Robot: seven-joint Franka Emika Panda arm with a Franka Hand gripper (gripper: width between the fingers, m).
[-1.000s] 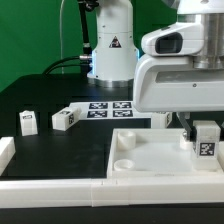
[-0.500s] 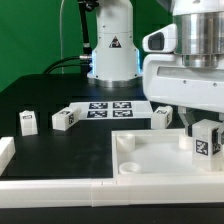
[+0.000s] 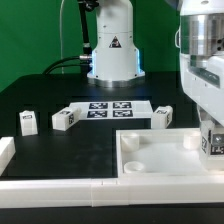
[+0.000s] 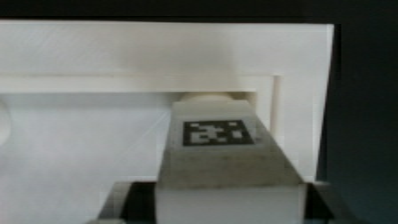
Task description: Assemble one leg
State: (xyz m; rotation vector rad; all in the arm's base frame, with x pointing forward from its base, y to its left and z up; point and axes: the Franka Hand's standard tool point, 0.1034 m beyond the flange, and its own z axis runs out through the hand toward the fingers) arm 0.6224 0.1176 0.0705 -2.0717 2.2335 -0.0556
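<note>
My gripper [image 3: 209, 128] is at the exterior view's right edge, shut on a leg [image 3: 212, 145], a small white block whose tag faces the camera. It holds the leg upright at the near right corner of the large white tray-like part [image 3: 150, 160]. In the wrist view the held leg [image 4: 222, 150] fills the middle between my dark fingers [image 4: 143, 200], tag up, its far end at the tray's corner wall [image 4: 294, 90]. My gripper [image 4: 222, 205] shows there only at its jaws. Three more legs [image 3: 27, 122], [image 3: 64, 119], [image 3: 163, 116] lie on the black table.
The marker board [image 3: 110, 107] lies behind the tray, in front of the robot base [image 3: 112, 50]. A white rail [image 3: 60, 186] runs along the table's front edge, with a white block [image 3: 5, 150] at its left end.
My arm has moved toward the exterior view's right with the leg still in the gripper, so most of the hand is now out of frame. The loose legs have not moved.
</note>
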